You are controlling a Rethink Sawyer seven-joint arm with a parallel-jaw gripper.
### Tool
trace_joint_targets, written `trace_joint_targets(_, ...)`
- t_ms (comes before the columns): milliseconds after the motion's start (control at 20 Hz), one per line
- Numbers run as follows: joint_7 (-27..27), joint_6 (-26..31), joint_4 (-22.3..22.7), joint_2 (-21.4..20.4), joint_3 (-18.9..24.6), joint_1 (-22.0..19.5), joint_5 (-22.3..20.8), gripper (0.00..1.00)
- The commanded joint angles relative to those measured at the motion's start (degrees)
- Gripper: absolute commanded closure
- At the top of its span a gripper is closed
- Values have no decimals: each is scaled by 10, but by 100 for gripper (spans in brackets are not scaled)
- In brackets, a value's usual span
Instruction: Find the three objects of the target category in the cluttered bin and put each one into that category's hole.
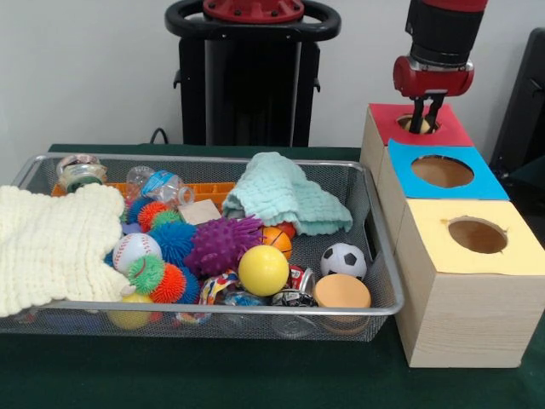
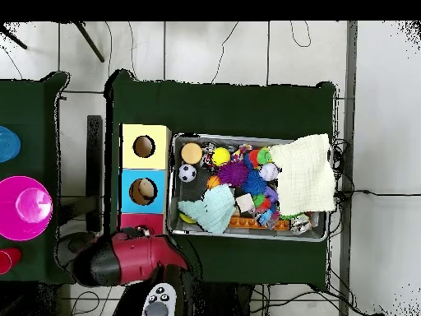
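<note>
The bin (image 1: 213, 159) is a silver wire-mesh basket full of toys; it also shows in the overhead view (image 2: 247, 236). The hole (image 1: 412, 126) is the round cut-out in the red-faced wooden box at the far right. My gripper (image 1: 427, 119) hangs straight over the hole, its fingers (image 1: 418, 115) slightly apart and dipping into the opening, with a tan ball seen between them. In the overhead view my red arm (image 2: 123, 259) covers the hole, and only a strip of the red face (image 2: 140, 220) shows.
A blue-faced hole (image 1: 442, 171) and a yellow-faced hole (image 1: 477, 236) stand nearer the camera. The bin holds a yellow ball (image 1: 263, 270), soccer ball (image 1: 343, 260), baseball (image 1: 136, 250), purple spiky ball (image 1: 221, 244), mint cloth (image 1: 285, 196) and cream cloth (image 1: 51, 247).
</note>
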Motion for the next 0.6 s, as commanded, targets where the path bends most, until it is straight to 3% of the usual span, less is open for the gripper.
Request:
trace_joint_targets(50,127,-46,33,27,18,-20,20,100)
trace_joint_targets(600,126,-65,37,36,17,-21,20,100)
